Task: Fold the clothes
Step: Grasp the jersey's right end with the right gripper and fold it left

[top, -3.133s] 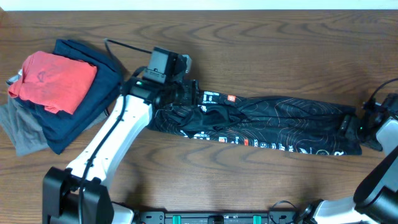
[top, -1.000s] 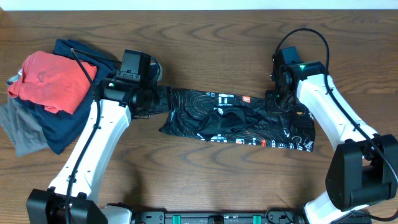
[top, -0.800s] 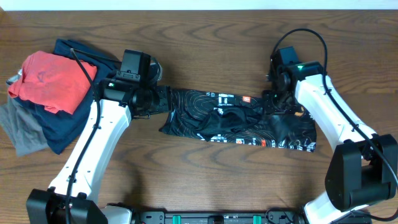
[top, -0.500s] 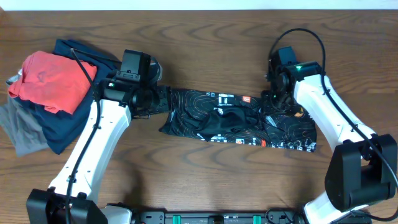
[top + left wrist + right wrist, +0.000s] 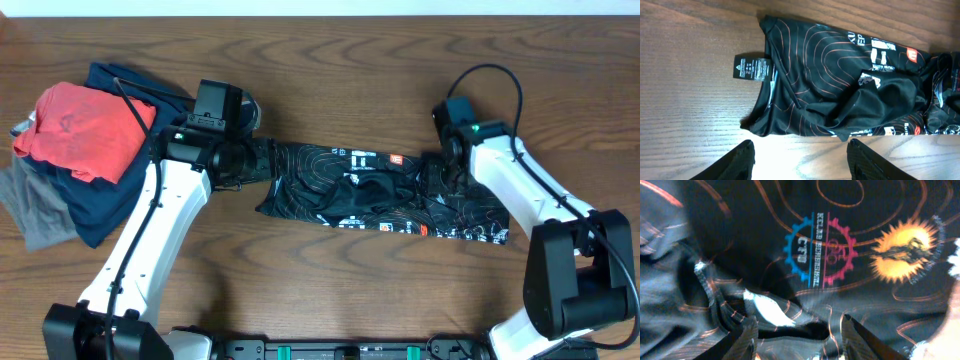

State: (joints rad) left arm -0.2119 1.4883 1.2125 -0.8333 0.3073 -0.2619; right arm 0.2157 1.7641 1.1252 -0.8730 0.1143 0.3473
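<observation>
The black jersey point(image 5: 350, 185) with orange contour lines and sponsor logos lies as a crumpled strip across the middle of the table, its right end doubled over. My left gripper point(image 5: 258, 162) is at its left end. In the left wrist view the fingers point(image 5: 800, 150) are open over bare wood, just short of the jersey point(image 5: 840, 85) and its black label point(image 5: 751, 66). My right gripper point(image 5: 444, 178) is low over the doubled right part. In the right wrist view its fingers point(image 5: 799, 330) are spread, with jersey fabric point(image 5: 815, 245) lying between and under them.
A pile of folded clothes sits at the far left: a red shirt point(image 5: 90, 125) on a navy garment point(image 5: 140, 195) on a grey one point(image 5: 35, 215). The wooden table point(image 5: 330, 290) shows bare wood in front of and behind the jersey.
The right arm carried the jersey's right end leftward and laid it over itself, then sank onto it. The left arm shifted to the jersey's left end and has stayed still for the last second.
</observation>
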